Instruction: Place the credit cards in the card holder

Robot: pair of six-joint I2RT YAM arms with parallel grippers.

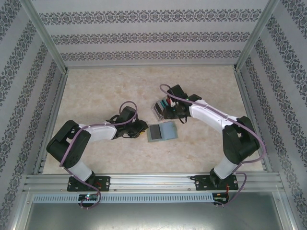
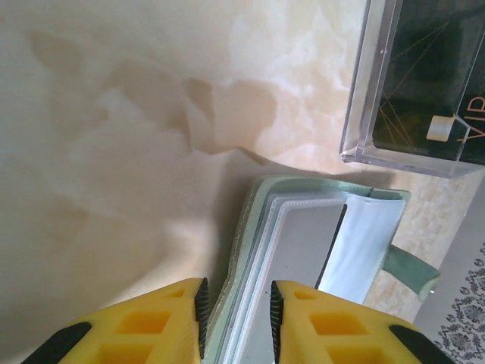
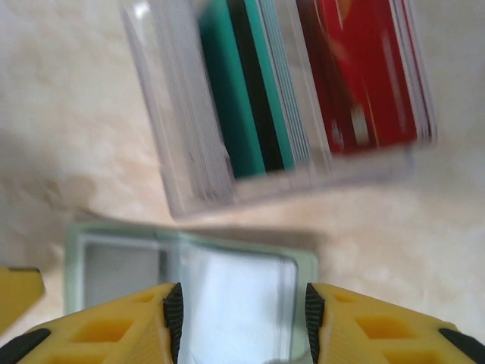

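- The left arm (image 1: 79, 143) rose from its base at the near edge of the bench (image 1: 105, 91), folded at a raised elbow towards the left edge, and its forearm reached right towards the middle.
- The left end effector (image 2: 237, 318) was partly open at the left edge of the card holder (image 2: 318, 243), with its black pads (image 2: 201, 307) apart above the stacked layers.
- The card holder (image 1: 162, 131) lay opened flat near the middle of the bench, a little towards the near edge. Its pale green border framed grey and clear pockets.
- The right arm (image 1: 235, 139) stood up from its base, bent at an elbow near the right edge, and its white forearm stretched left and towards the far edge.
- The right end effector (image 3: 242, 318) was released: its yellow fingers (image 3: 356, 330) stood wide apart with nothing between them, and the card holder showed below through the gap.
- In the overhead view the right end effector (image 1: 165, 111) hung over the clear tray (image 1: 159, 108), which sat just beyond the card holder on its far side.
- The credit cards (image 3: 227, 98) stood on edge in the clear tray's (image 3: 189, 182) slots: teal ones with a dark card (image 3: 250, 83) between them, and a red card (image 3: 364, 76) to one side. That view was blurred.
- The left wrist view showed a dark card marked "VIP" behind the tray's clear wall (image 2: 364, 98).
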